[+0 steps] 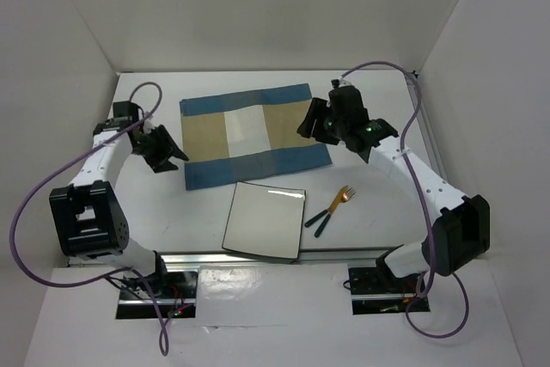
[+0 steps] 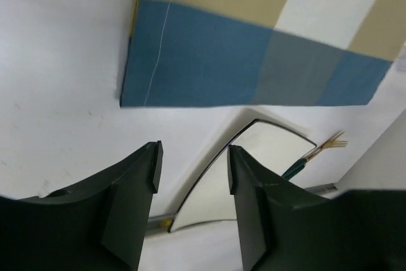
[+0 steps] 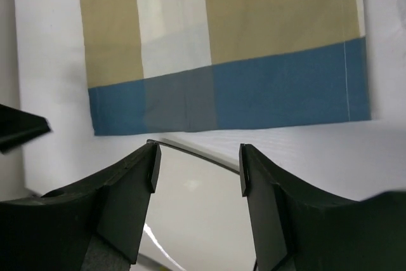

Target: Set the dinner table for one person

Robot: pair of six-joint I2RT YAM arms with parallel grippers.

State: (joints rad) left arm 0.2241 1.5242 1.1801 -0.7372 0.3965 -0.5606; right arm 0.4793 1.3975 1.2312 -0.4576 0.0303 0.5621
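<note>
The white dinner table (image 1: 155, 204) carries a blue-and-tan placemat (image 1: 253, 135) laid flat at its middle. A square white plate (image 1: 265, 219) lies just in front of the placemat, near the table's front edge. A gold fork with a green handle (image 1: 337, 203) and a second green-handled utensil (image 1: 322, 228) lie to the right of the plate. My left gripper (image 1: 169, 152) is open and empty, just left of the placemat. My right gripper (image 1: 309, 123) is open and empty over the placemat's right edge. The left wrist view shows the placemat (image 2: 254, 49), plate (image 2: 212, 195) and fork (image 2: 320, 147).
White walls enclose the table on the left, back and right. A metal rail (image 1: 344, 255) runs along the front edge. The right wrist view shows the placemat (image 3: 222, 42), the plate (image 3: 196, 214) and a tip of the left gripper (image 3: 19, 128).
</note>
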